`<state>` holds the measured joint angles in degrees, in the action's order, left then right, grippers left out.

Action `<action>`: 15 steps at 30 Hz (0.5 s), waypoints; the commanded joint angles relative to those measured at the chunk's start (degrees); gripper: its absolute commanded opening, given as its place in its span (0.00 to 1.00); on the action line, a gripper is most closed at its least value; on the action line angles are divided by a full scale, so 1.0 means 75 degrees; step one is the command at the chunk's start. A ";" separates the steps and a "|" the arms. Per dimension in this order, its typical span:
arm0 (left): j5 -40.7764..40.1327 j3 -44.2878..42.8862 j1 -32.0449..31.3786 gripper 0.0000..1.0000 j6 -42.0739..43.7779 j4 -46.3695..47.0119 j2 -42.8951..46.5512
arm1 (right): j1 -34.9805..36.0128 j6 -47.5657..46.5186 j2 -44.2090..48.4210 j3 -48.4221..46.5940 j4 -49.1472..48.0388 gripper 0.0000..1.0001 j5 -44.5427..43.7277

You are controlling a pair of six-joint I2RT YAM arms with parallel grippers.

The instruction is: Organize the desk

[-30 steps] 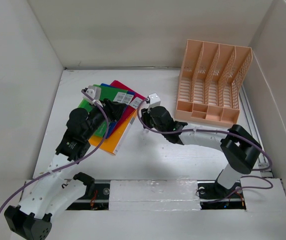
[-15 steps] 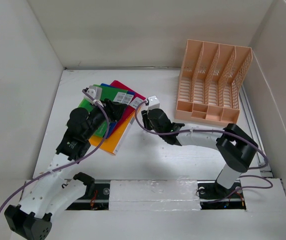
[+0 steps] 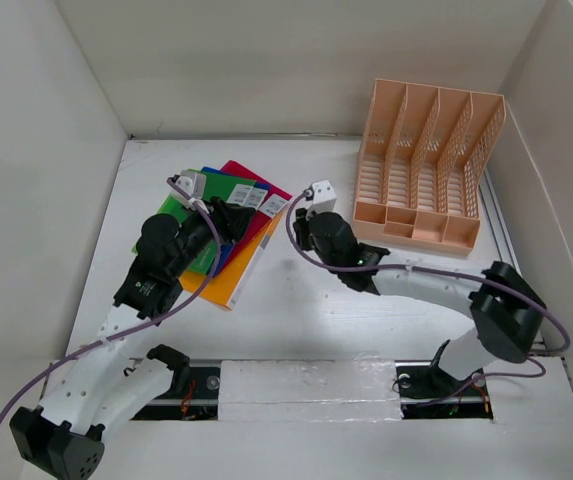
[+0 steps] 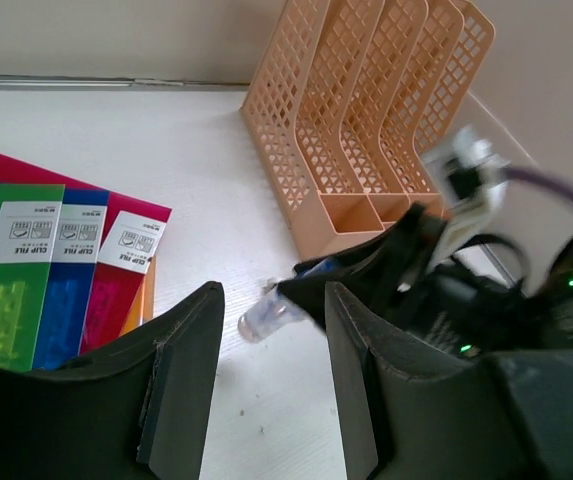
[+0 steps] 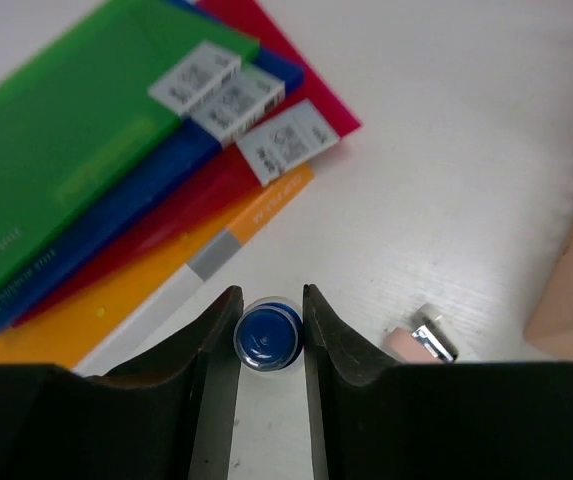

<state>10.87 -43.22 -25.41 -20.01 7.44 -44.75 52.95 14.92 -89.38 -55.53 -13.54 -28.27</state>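
The right end effector (image 5: pixel 269 296) has just closed on the blue-capped bottle (image 5: pixel 269 338) beside the clip files (image 5: pixel 116 150) (one stray secured, I'd say). The left end effector (image 4: pixel 271 300) hangs partly open and empty above them. The table (image 3: pixel 296 310) lies beneath.

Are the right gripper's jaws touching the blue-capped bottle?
Touching. The right wrist view shows the right gripper, jaws pressed against both sides of the blue-capped bottle, no gap.

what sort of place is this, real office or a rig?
Probably a lab test cell staged as a desk, not an office: the white desk is boxed in by bare white panels, with office props, a peach file rack and fanned clip files.
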 commanded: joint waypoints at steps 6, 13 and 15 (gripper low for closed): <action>0.0097 -0.0342 0.0001 0.40 -0.0016 0.0309 0.0038 | -0.1011 0.0155 0.1721 -0.0061 0.0024 0.03 -0.1024; 0.0027 -0.0342 0.0001 0.40 -0.0027 0.0309 0.0003 | -0.2465 0.0576 0.2098 -0.0154 0.0514 0.02 -0.0823; 0.0178 -0.0389 0.0001 0.40 -0.0062 0.0308 -0.0115 | -0.2641 0.0694 0.2074 -0.0156 0.0903 0.02 -0.1046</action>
<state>11.49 -43.24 -25.41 -20.03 7.49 -44.93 34.28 17.89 -74.15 -55.40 -10.20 -34.11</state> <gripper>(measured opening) 0.403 0.328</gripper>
